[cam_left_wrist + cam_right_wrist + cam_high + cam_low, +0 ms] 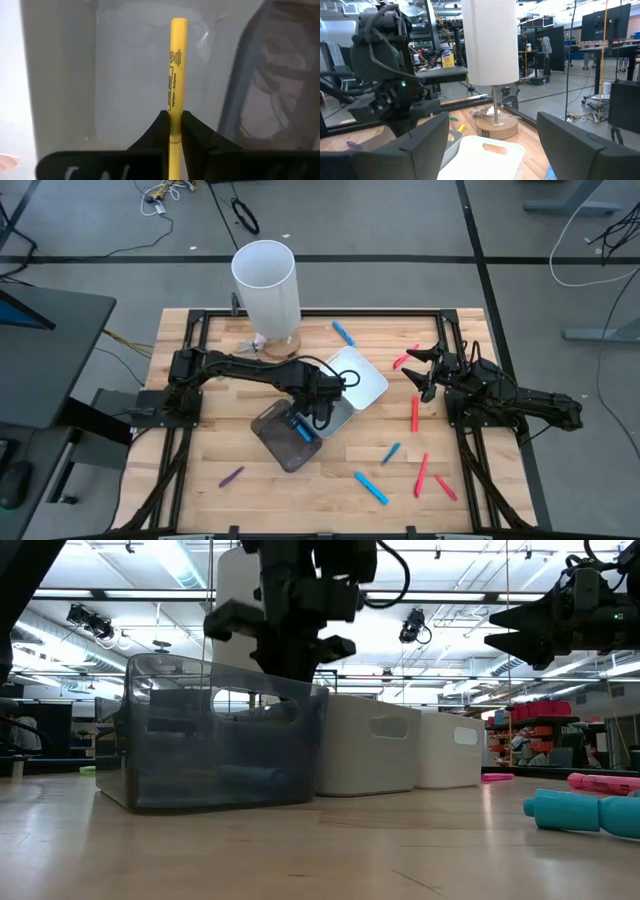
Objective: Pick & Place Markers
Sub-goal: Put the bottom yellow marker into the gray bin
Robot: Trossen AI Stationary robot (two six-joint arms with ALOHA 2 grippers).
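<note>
The yellow marker (175, 75) runs lengthwise straight out from between the left gripper's (174, 131) fingers, lying about level, over the white tray (372, 380) and just beside the dark tray (283, 442). A blue marker (300, 426) lies flat inside the dark tray, its long axis slanting across the tray floor. The other markers lie scattered on the table (200, 470) beyond the white tray: a blue one (343, 332) near the tall white cylinder (267, 285), red ones (415, 413) on the right arm's side, more blue ones (371, 487) nearer the front edge, and a purple one (231, 477) to the left of the dark tray. The cylinder on its wooden base (496, 127) stands just behind the white tray. The left gripper is clamped tight on the yellow marker. The right gripper (425, 373) hovers well off the white tray toward the table's right side, its fingers (582, 145) spread wide with nothing between them
</note>
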